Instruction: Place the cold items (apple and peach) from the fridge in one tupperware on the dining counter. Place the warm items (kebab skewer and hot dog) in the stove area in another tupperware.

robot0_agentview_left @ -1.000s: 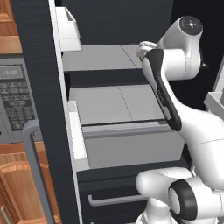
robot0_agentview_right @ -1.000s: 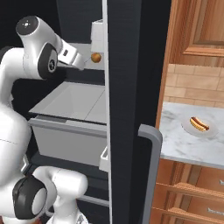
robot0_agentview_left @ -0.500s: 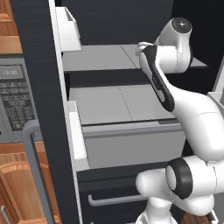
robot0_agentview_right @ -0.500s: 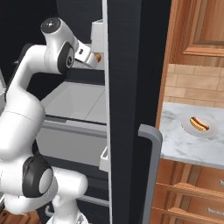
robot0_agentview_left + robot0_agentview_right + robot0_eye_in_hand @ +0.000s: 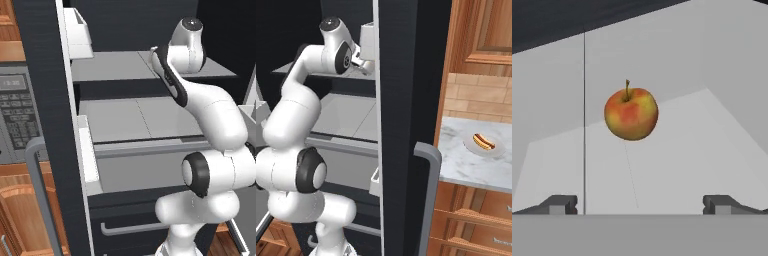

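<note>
A: Which step is this, would you say?

B: The very first of the cold items, by my reading. The arm [image 5: 210, 115] reaches up into the open fridge [image 5: 45, 100], and the hand view looks straight at the apple [image 5: 631, 114] on a pale grey shelf [image 5: 677, 165]. Nothing is held.

A: And the fingers?

B: Spread wide. The two dark fingertips [image 5: 559, 204] stand far apart at the bottom of the hand view, with the gripper [image 5: 639, 205] empty and short of the fruit. The apple sits ahead of it, roughly centred between the tips, stem up.

A: Where is the apple in the room's terms?

B: On the upper shelf inside the fridge, as far as I can judge; from the right base view the hand is tucked behind the door [image 5: 401, 125], so I cannot place it more finely. The peach I cannot make out.

A: Anything of the warm items?

B: A hot dog [image 5: 483, 142] lies on a small plate [image 5: 496, 150] on the marbled countertop [image 5: 466, 170] to the right of the fridge. It looks untouched.

A: So the next move?

B: Push the hand forward until the apple lies between the tips, then close on its widest part. It is round and smooth, so an off-centre squeeze would likely roll it away across the shelf. After that, back out without clipping the door.
</note>
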